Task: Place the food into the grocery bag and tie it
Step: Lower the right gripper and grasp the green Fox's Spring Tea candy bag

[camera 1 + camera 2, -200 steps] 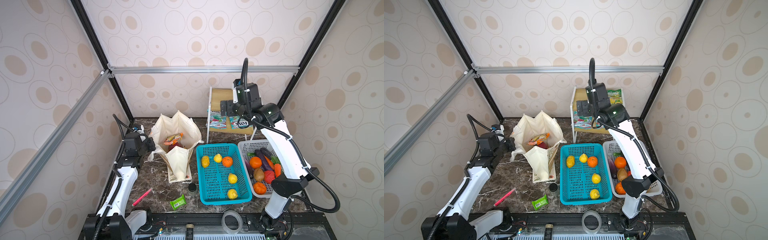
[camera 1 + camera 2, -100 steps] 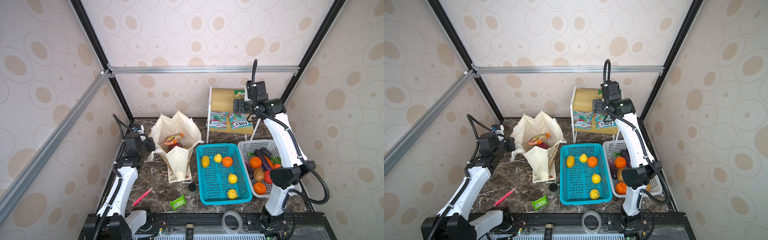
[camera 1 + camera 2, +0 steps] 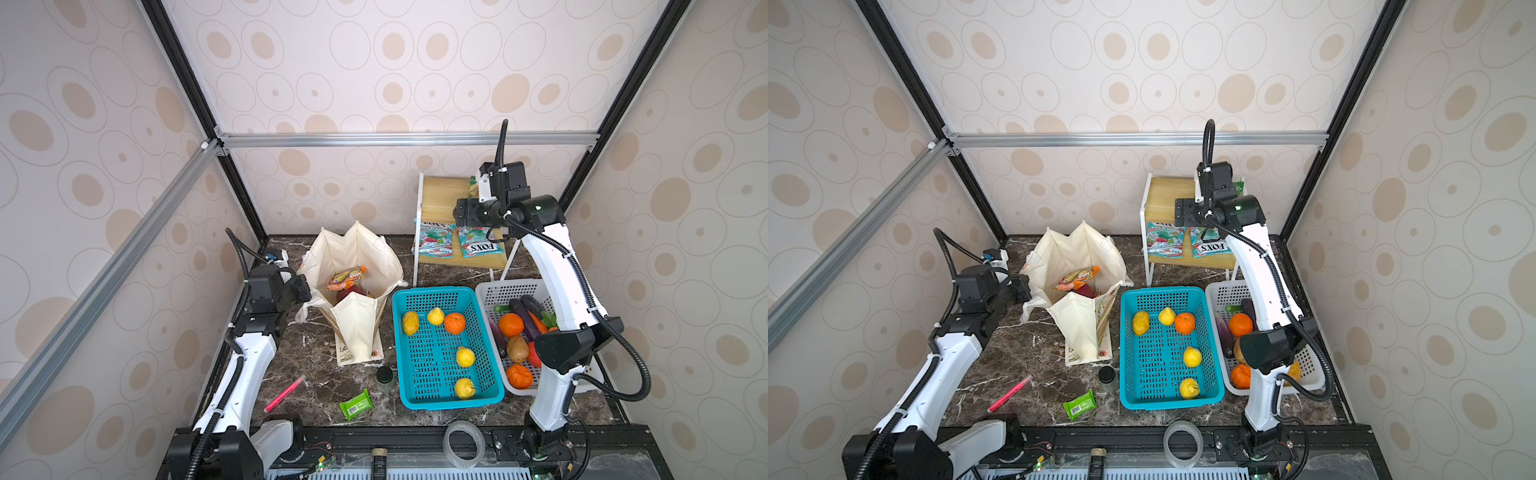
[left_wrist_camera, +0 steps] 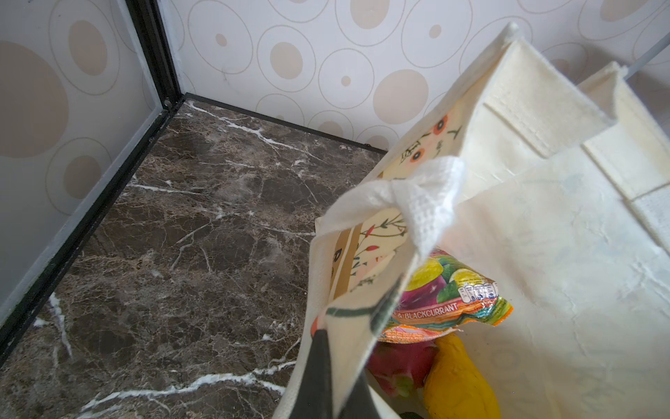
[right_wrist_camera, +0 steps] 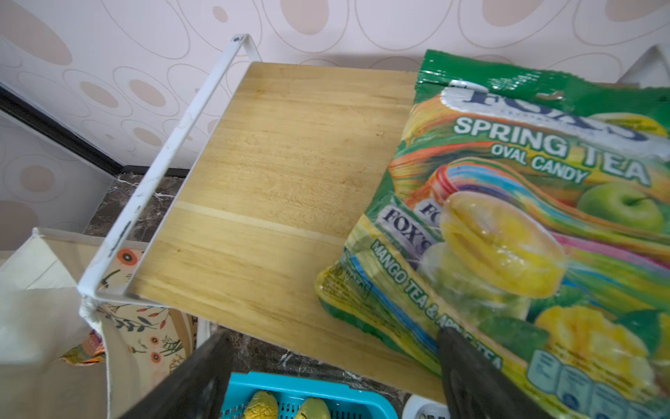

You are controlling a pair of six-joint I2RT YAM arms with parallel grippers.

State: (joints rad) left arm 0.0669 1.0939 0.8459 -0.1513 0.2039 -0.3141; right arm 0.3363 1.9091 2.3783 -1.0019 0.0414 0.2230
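Observation:
The cream grocery bag point(image 3: 353, 253) point(image 3: 1075, 249) stands open at the back left. My left gripper point(image 3: 305, 291) point(image 4: 337, 348) is shut on its left rim, holding the mouth open. Food inside it shows: an orange-red packet point(image 4: 446, 301) point(image 3: 347, 277), a pink dragon fruit point(image 4: 398, 362) and a yellow fruit point(image 4: 456, 377). My right gripper point(image 3: 465, 212) point(image 5: 333, 332) hovers open over the wooden shelf top point(image 5: 272, 181). One of its fingers point(image 5: 467, 362) lies over a corner of the green candy packet point(image 5: 525, 217) there; whether it touches I cannot tell.
Two more candy packets point(image 3: 457, 243) lie on the shelf's lower board. A teal basket point(image 3: 436, 401) holds yellow fruit and an orange. A white basket point(image 3: 494, 286) holds mixed produce under my right arm. Near the front lie a green wrapper point(image 3: 355, 404), pink pen point(image 3: 284, 392), dark jar point(image 3: 384, 376) and tape roll point(image 3: 463, 442).
My right arm swung right above the shelf, then came partway back to the left. The left arm and the bag have not moved.

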